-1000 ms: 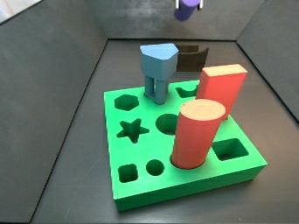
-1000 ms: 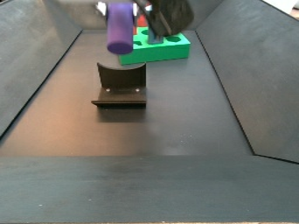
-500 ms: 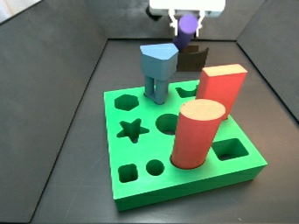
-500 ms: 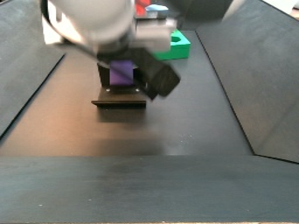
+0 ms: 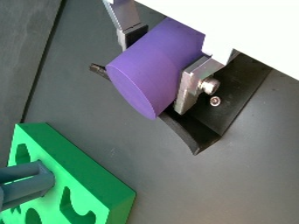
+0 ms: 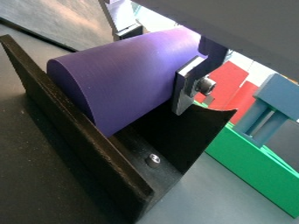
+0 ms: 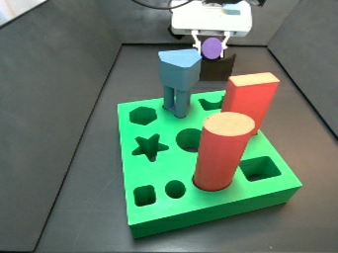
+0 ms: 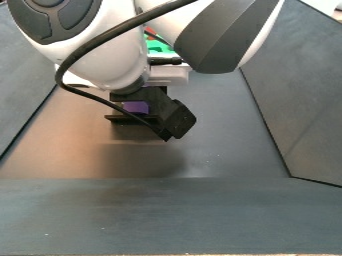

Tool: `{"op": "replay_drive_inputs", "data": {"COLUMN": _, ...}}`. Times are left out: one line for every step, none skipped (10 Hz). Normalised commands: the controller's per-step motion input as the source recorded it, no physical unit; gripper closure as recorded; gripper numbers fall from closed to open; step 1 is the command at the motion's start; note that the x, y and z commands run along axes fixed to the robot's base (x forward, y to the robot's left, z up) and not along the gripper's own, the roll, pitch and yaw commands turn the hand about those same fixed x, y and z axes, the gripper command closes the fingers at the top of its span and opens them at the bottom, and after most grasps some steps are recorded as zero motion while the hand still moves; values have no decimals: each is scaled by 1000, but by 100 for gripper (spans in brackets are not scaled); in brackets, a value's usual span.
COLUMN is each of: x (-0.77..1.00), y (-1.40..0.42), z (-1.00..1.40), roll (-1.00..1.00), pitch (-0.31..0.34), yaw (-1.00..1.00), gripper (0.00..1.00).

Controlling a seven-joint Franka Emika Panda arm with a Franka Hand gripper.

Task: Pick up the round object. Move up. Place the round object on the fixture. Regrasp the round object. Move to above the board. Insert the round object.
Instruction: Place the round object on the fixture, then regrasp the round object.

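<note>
Tool [image 5: 163,63]: silver plates clamped on smooth purple cylinder peg [image 6: 128,74], lowered onto black angular fixture [image 6: 82,144]; step judged: placing; next needs release, then regrasp.

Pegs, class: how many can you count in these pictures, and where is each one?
4. A blue pentagon-topped peg, a red square peg and a red cylinder stand in the green board; the purple cylinder peg lies in the gripper at the fixture.

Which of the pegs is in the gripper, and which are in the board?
The purple cylinder lies between the gripper fingers, down at the fixture. The red cylinder, red block and blue peg stand upright in the green board.
</note>
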Motion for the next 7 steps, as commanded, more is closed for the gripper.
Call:
{"op": "replay_drive_inputs", "data": {"x": 62, "y": 75, "z": -248, "roll": -114, "pitch": -66, "yaw": -58, "gripper": 100}}
{"op": "replay_drive_inputs", "data": {"x": 61, "y": 75, "z": -249, "roll": -113, "pitch": -65, "yaw": -37, "gripper": 100}}
{"op": "replay_drive_inputs", "data": {"x": 61, "y": 75, "z": -249, "roll": -113, "pitch": -64, "yaw": -31, "gripper": 100}}
{"op": "replay_drive_inputs", "data": {"x": 0, "y": -500, "z": -167, "roll": 0, "pitch": 0, "yaw": 0, "gripper": 100}}
{"op": "replay_drive_inputs", "data": {"x": 0, "y": 0, "z": 0, "roll": 0, "pitch": 0, "yaw": 0, "gripper": 0}}
{"op": "replay_drive_inputs", "data": {"x": 0, "y": 0, "z": 1000, "roll": -29, "pitch": 35, "yaw": 6, "gripper": 0}}
{"op": "replay_drive_inputs", "data": {"x": -6, "y": 0, "z": 1000, "roll": -24, "pitch": 39, "yaw": 11, "gripper": 0}}
